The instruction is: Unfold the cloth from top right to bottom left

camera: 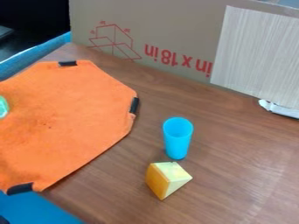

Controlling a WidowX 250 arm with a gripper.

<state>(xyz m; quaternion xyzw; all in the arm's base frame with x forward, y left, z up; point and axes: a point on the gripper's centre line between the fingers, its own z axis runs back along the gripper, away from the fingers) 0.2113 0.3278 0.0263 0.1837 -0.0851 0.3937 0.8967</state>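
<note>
An orange cloth (64,122) lies mostly flat across the left half of the wooden table, and its left part runs out of the camera view. Its outline is angular, with slanted edges at the upper right and lower right. Black patches sit on its border at the top, at the right and at the bottom left. Whether any part is tucked underneath, I cannot tell.
A blue cup (177,138) stands right of the cloth, with a yellow and orange wedge block (167,179) just below it. A cardboard box wall (169,26) borders the table's back. A green object (3,107) touches the left view edge, over the cloth.
</note>
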